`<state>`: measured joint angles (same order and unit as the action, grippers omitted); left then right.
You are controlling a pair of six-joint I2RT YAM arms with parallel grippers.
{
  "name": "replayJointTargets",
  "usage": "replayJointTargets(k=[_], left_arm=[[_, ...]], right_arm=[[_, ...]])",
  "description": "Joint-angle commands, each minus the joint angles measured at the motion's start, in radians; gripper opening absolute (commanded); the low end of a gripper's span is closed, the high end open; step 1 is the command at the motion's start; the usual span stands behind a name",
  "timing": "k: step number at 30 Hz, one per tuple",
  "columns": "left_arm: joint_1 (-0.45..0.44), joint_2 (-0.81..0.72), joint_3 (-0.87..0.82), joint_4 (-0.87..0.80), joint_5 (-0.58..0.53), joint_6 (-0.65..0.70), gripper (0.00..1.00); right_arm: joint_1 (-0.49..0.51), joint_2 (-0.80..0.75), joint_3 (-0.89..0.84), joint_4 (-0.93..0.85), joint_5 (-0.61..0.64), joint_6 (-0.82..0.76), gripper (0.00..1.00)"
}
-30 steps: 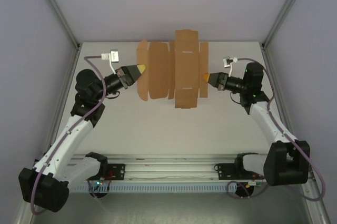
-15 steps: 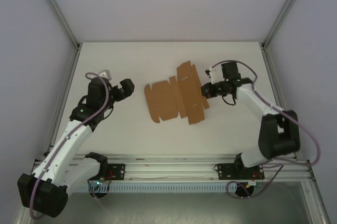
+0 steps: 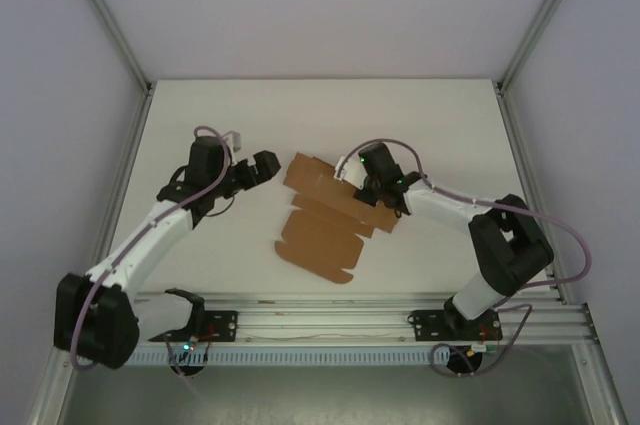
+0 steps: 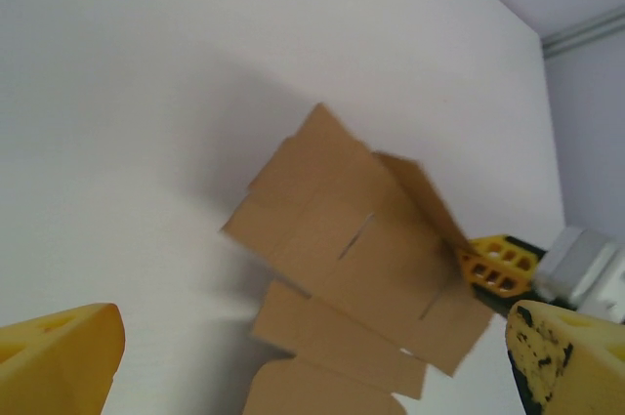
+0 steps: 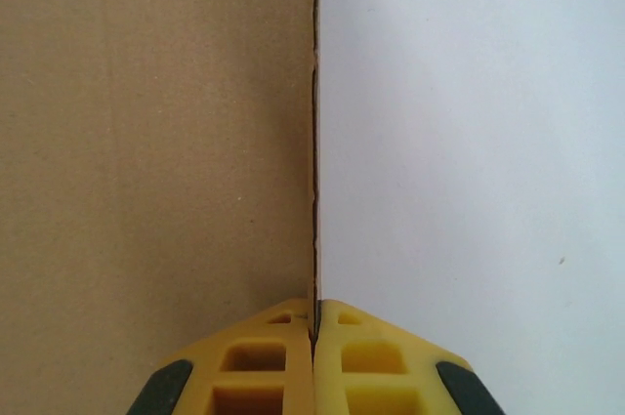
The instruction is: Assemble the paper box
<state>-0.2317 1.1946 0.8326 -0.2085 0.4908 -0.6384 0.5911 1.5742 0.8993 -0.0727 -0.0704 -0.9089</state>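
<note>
The paper box is a flat brown die-cut sheet with flaps and slots, lying askew at the table's middle. Its far-right part is lifted slightly. My right gripper is shut on that edge. In the right wrist view the yellow fingertips pinch the thin cardboard edge, with the sheet spreading to the left. My left gripper stands open just left of the sheet, not touching it. In the left wrist view its wide-apart fingers frame the paper box, and the right gripper shows at its far edge.
The white tabletop is bounded by metal frame posts left and right and by the rail with the arm bases at the front. Grey walls enclose the cell.
The left gripper let go of the sheet, opened wide and moved lower. The right gripper pulled the sheet from the back toward the middle and turned it.
</note>
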Motion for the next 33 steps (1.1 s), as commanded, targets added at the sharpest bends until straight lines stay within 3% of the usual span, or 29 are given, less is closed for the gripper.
replayJointTargets(k=[1, 5, 14, 16, 19, 28, 33], left_arm=[[-0.018, 0.090, 0.134, 0.090, 0.129, -0.017, 1.00], [-0.051, 0.256, 0.299, 0.056, 0.180, 0.019, 0.95], [-0.068, 0.544, 0.537, -0.056, 0.309, 0.106, 0.74], [-0.075, 0.574, 0.543, -0.032, 0.373, 0.105, 0.71], [-0.080, 0.607, 0.559, -0.040, 0.381, 0.112, 0.70], [-0.109, 0.600, 0.530, -0.023, 0.425, 0.116, 0.52], [-0.120, 0.600, 0.483, 0.102, 0.447, 0.011, 0.52]], right_arm=[[0.038, -0.049, -0.012, 0.177, 0.109, -0.096, 0.02], [0.071, -0.039, -0.042, 0.271, 0.173, -0.155, 0.01], [0.073, -0.043, -0.016, 0.240, 0.185, -0.141, 0.00], [0.074, -0.035, -0.011, 0.230, 0.201, -0.135, 0.00], [0.073, -0.040, -0.013, 0.244, 0.201, -0.114, 0.00], [0.073, -0.032, -0.008, 0.236, 0.245, -0.093, 0.00], [0.073, -0.050, -0.025, 0.281, 0.216, -0.062, 0.00]])
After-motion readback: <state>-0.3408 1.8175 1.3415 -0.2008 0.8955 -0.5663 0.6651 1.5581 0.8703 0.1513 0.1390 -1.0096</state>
